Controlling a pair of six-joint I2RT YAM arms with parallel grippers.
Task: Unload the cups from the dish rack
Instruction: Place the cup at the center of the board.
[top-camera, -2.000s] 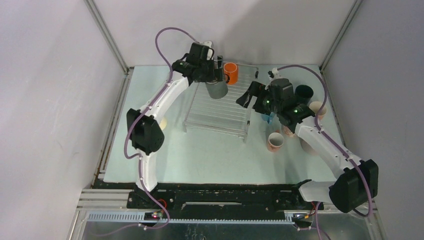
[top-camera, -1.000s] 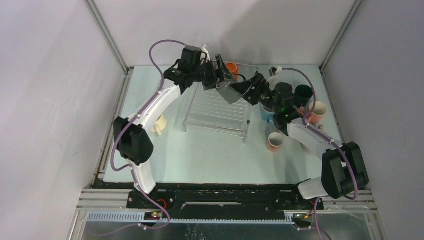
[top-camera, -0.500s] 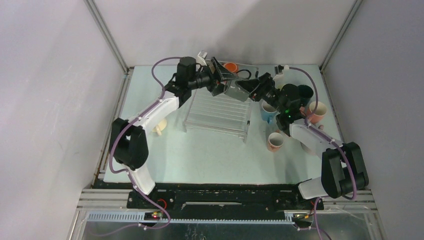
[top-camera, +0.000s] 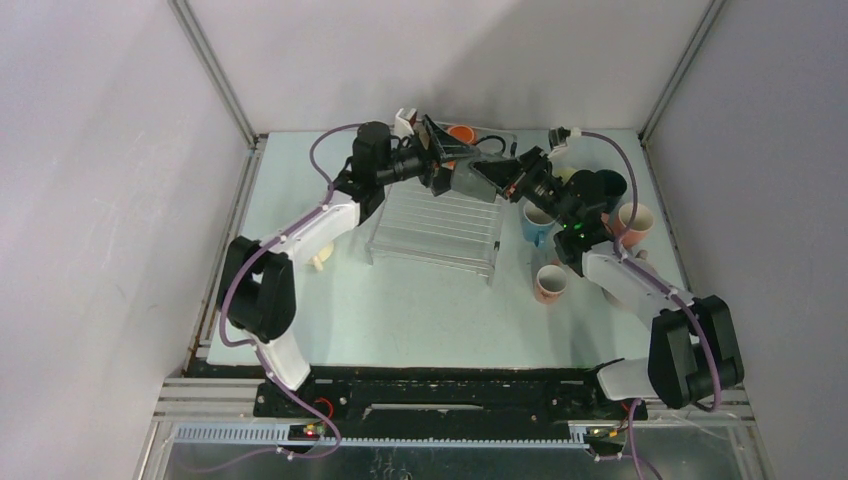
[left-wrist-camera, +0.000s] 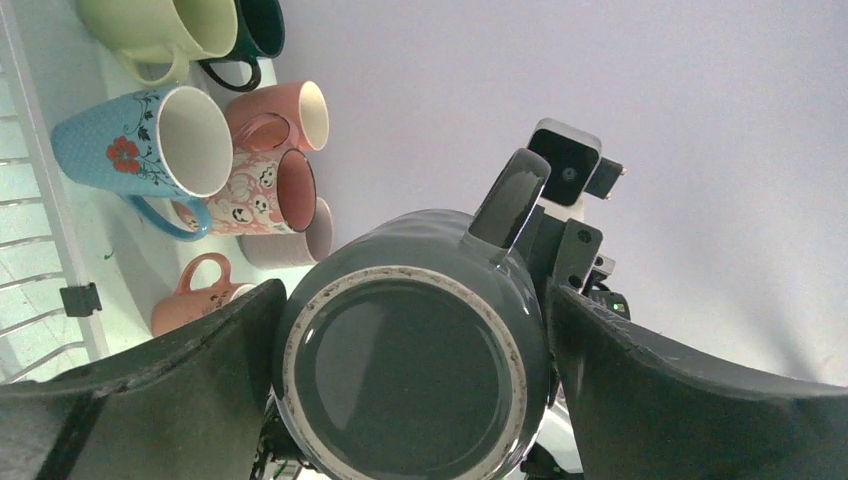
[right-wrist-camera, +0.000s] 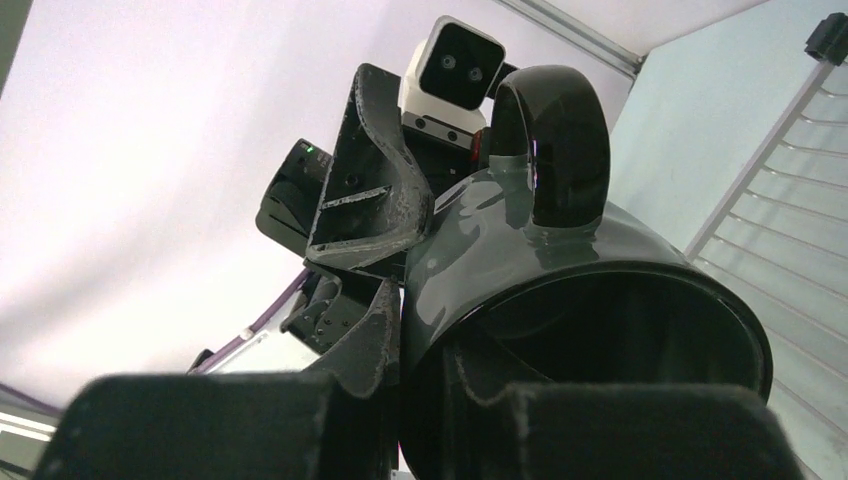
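A dark grey cup hangs on its side in the air above the far edge of the dish rack. My left gripper is opening around its body; in the left wrist view the cup's base fills the gap between both fingers. My right gripper meets it from the right and is shut on the rim wall, one finger outside and one inside. An orange cup stands at the rack's far edge.
Several cups stand on the table right of the rack: blue with a red flower, speckled pink, pink, dark teal. A cream cup sits left of the rack, by the left arm. Enclosure walls stand close behind.
The left arm carried the grey cup rightward off the rack and tipped it toward the right arm. The right gripper came in open and shut on the cup's rim.
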